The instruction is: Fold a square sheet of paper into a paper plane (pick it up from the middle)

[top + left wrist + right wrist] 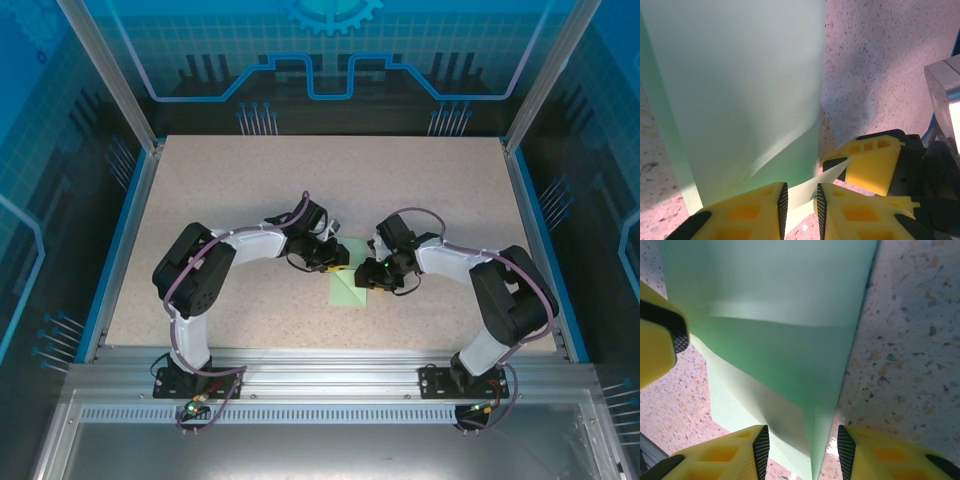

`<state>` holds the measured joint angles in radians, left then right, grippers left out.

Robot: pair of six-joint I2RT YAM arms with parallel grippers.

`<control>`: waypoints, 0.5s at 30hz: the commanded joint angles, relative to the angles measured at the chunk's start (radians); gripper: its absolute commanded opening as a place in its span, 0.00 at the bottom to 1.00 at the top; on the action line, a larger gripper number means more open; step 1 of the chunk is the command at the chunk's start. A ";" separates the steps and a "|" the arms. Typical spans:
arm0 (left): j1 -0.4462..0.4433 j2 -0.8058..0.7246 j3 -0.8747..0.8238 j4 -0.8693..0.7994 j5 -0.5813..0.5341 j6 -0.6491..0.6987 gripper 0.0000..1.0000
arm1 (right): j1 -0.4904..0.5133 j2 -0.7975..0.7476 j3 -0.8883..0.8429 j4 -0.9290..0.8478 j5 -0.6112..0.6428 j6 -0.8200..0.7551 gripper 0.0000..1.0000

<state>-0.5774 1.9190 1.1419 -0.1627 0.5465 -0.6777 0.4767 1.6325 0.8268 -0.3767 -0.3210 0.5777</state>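
Top view, sheet of paper (347,292): pale mint-green, lying on the speckled worktop (240,190), which spreads out on every side of it. The sheet's near part is in plain sight; its far part is under my claws.
Top view, my left claw (341,262): at the sheet's left edge, about midway along it.
Top view, my right claw (363,276): at the sheet's right edge, just beside my left claw. From up here I cannot tell how either claw stands.
Left wrist view, sheet: a wide flat panel at upper left, with one straight edge running down toward my fingers. Near them it curls up off the worktop.
Left wrist view, my left fingers (747,215): yellow with dark ribbed pads, a narrow gap apart. The curled edge of the sheet runs into that gap, and the pads are not pressed onto it.
Left wrist view, right claw's finger (867,162): just right of the sheet, its dark pad touching a raised corner tip.
Right wrist view, sheet: bent along a raised ridge that narrows to a point between my fingers, with a paler layer lying flat to the ridge's left.
Right wrist view, my right fingers (735,455): well apart, one on either side of the ridge.
Right wrist view, left claw's finger (657,345): at the sheet's left edge; I cannot tell whether it touches.
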 commanded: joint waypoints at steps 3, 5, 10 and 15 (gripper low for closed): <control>-0.001 -0.009 -0.018 -0.040 -0.002 0.026 0.26 | -0.013 0.029 0.030 0.019 -0.009 0.016 0.46; -0.001 0.000 -0.019 -0.040 -0.003 0.030 0.26 | -0.013 0.029 0.024 0.029 -0.021 0.017 0.46; 0.000 0.016 -0.015 -0.044 -0.011 0.030 0.25 | -0.013 0.034 0.011 0.063 -0.050 0.027 0.42; -0.001 0.032 -0.012 -0.051 -0.018 0.031 0.25 | -0.013 0.030 0.009 0.072 -0.055 0.033 0.40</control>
<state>-0.5774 1.9240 1.1416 -0.1795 0.5415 -0.6727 0.4767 1.6539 0.8276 -0.3225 -0.3515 0.5991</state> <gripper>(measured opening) 0.254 0.402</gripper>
